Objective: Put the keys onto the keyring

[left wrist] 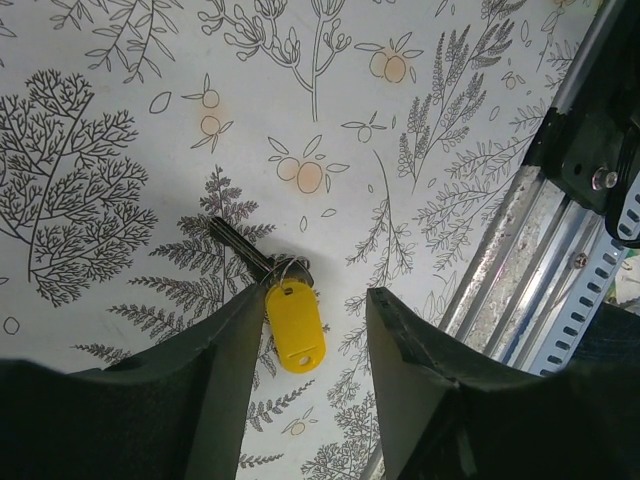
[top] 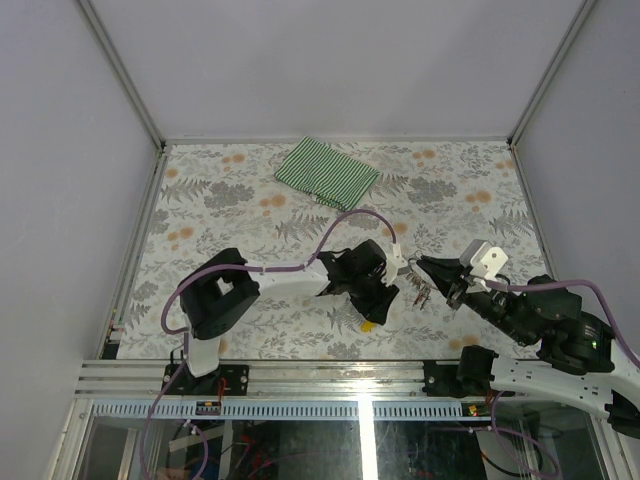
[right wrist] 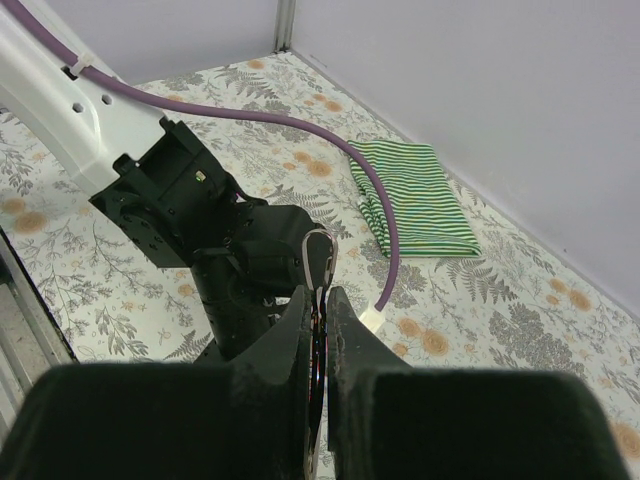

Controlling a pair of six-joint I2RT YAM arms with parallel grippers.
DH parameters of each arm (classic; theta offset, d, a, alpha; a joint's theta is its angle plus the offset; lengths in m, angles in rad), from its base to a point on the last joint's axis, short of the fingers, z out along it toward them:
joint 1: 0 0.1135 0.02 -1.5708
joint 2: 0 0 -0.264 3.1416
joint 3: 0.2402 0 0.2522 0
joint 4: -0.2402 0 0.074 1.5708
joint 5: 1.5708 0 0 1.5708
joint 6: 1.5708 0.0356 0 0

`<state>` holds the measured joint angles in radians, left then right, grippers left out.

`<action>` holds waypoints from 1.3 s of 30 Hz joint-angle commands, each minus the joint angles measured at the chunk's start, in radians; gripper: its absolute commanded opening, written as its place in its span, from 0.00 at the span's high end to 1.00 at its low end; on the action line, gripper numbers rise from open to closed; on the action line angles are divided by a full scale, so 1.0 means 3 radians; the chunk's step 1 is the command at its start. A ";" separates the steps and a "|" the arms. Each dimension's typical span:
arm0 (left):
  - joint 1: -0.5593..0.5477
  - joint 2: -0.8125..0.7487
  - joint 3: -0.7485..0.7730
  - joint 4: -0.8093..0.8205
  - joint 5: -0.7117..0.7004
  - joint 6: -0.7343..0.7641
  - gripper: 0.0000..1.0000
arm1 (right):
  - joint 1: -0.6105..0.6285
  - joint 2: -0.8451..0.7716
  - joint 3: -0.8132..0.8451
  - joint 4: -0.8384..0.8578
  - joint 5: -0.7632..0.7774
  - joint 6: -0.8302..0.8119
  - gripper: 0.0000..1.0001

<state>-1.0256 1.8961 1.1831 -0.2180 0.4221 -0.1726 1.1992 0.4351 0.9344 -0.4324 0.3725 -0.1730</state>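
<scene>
Left gripper: we see its two dark fingers standing apart and released, gripping nothing, low over the table.
Yellow-tagged key: a small silver metal key with an oblong yellow plastic tag. We find it lying flat on the tabletop, the tag in the gap between the left gripper's fingers and hard against the left-hand one. The blade points away past the fingertips.
Right gripper: its fingers are clenched together on a thin silver wire loop, held off the table just beside the left gripper.
Keyring: thin silver wire, pinched edge-on in the right gripper with its curved top standing above the fingertips. From above we see small pieces dangling beneath that gripper, too small for us to name.
Black-tagged key: we cannot make it out.
Table: a white cover printed with grey ferns and orange fruit.
Striped cloth: green and white, folded, lying at the far side, well apart from both grippers.
Purple cable: it loops along the left arm.
</scene>
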 commanded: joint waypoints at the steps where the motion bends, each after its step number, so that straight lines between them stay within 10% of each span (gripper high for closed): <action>1: 0.0015 0.0052 0.0115 -0.0008 -0.0048 0.0124 0.54 | 0.0028 0.0040 0.0122 0.0240 -0.0031 0.0035 1.00; 24: 0.0015 0.0242 0.0211 -0.0015 0.0052 0.0152 0.66 | 0.0027 0.0025 0.0072 0.0281 -0.0013 0.0003 1.00; 39: 0.0013 0.0060 0.0146 0.0013 0.0038 0.0103 1.00 | 0.0027 -0.0007 0.0035 0.0285 0.0025 -0.0006 1.00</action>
<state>-1.0256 1.9583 1.2209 -0.2314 0.4305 -0.1436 1.1992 0.4385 0.9340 -0.4286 0.3737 -0.1738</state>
